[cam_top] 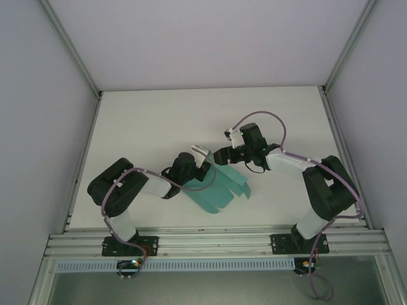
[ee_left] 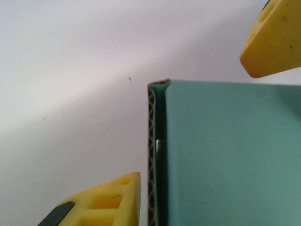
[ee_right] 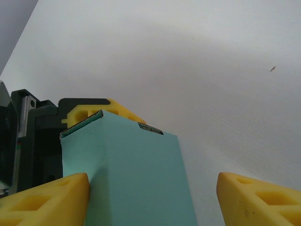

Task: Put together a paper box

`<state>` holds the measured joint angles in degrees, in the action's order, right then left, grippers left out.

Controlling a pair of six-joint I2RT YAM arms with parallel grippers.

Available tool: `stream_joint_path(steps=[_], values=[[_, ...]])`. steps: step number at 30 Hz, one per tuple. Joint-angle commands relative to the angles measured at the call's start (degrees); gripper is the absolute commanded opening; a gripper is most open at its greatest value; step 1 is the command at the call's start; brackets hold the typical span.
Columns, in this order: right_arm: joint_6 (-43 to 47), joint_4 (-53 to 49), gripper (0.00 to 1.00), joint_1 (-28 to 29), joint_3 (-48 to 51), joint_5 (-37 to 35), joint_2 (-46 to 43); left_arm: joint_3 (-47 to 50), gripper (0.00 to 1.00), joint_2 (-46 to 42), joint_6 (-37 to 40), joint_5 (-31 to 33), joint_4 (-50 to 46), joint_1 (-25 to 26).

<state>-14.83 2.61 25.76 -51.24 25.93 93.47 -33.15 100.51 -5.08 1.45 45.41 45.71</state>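
Right claw gapes wide astride paper box

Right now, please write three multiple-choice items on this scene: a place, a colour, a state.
1. Where on the table is the box? A near edge, middle; B far left corner; C far right corner.
2. Box colour? A red; B teal; C brown.
3. The right jaws are: A shut on the box; B shut on nothing; C open.
1 A, it sits low and central in the top view. 2 B, teal in every view. 3 C, a wide gap parts the box from one finger.
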Motion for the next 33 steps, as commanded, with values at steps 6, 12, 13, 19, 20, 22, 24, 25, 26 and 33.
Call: stream_joint_path(steps=[6, 12, 13, 19, 20, 22, 24, 25, 26, 33], values=[[3.0, -6.8, 0.74, 0.2, 3.6, -4.5, -2.2, -2.9, 0.00, -1.2, 2.5, 4.8, -1.9, 0.1], [-0.5, -7.5, 0.99, 0.2, 2.3, -14.9, -16.7, -1.5, 0.00, -4.2, -2.5, 14.5, -3.8, 0.1], [-1.2, -8.2, 1.00, 0.2, 2.7, -18.1, -19.4, -1.3, 0.00, -4.9, -3.7, 16.2, -4.7, 0.1], [-5.6, -13.3, 1.00, -0.1, 10.1, -28.7, -35.6, -1.5, 0.00, -10.0, -12.0, 19.1, -14.7, -1.9], [-6.6, -13.1, 0.99, -0.1, 11.6, -27.4, -37.7, -1.7, 0.00, -10.9, -12.8, 19.1, -16.2, -2.1], [-8.1, -11.5, 0.97, -0.1, 14.1, -23.1, -41.0, -1.6, 0.00, -12.1, -12.5, 19.0, -16.9, -2.3], [-10.5, -8.9, 0.97, -0.1, 16.5, -20.6, -42.4, -1.2, 0.00, -13.2, -12.0, 18.4, -16.7, -2.3], [-11.0, -7.5, 0.97, -0.1, 17.2, -20.2, -42.3, -1.2, 0.00, -13.6, -11.4, 17.8, -16.6, -2.3], [-11.0, -6.8, 0.97, 0.0, 17.4, -20.1, -41.7, -1.1, 0.00, -13.9, -11.2, 17.3, -16.7, -2.3], [-11.4, -10.5, 0.93, -0.3, 16.3, -25.0, -35.8, -2.4, 0.00, -15.4, -12.4, 11.0, -19.4, -3.9]])
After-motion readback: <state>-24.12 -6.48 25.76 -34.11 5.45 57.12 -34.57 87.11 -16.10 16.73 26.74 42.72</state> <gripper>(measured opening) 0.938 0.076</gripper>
